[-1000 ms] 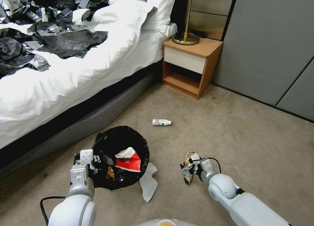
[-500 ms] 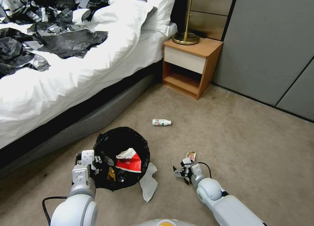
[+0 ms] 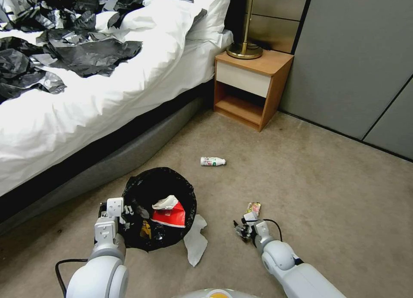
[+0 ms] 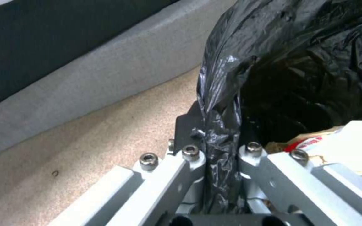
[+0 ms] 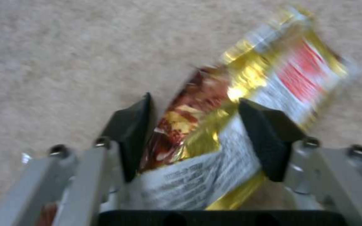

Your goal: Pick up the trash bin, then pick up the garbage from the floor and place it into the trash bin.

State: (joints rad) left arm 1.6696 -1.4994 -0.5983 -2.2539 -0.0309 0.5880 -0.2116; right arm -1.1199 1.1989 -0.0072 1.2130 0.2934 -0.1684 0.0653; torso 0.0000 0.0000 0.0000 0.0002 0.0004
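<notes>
The trash bin [image 3: 160,184], lined with a glossy black bag, stands on the carpet at lower left. My left gripper [image 3: 128,211] is shut on its near-left rim, and the left wrist view shows the bag fold [image 4: 222,147] pinched between the fingers. A red carton [image 3: 174,215] and other litter lie inside. My right gripper [image 3: 241,229] is low over the carpet to the bin's right, closing on a crumpled yellow wrapper [image 3: 253,208] that sticks out past its black pads [image 5: 260,135]. More garbage lies loose: a white bottle [image 3: 212,161] farther out and a white tissue [image 3: 195,243] against the bin.
A bed [image 3: 86,95] with white bedding and black bags on top runs along the left. A wooden nightstand [image 3: 251,85] with a brass lamp stands at the back. Grey wall panels [image 3: 357,61] close the right. Open carpet [image 3: 327,194] lies to the right.
My right gripper has come down toward the carpet, with the yellow wrapper now between its fingers. The left gripper and the bin have hardly moved.
</notes>
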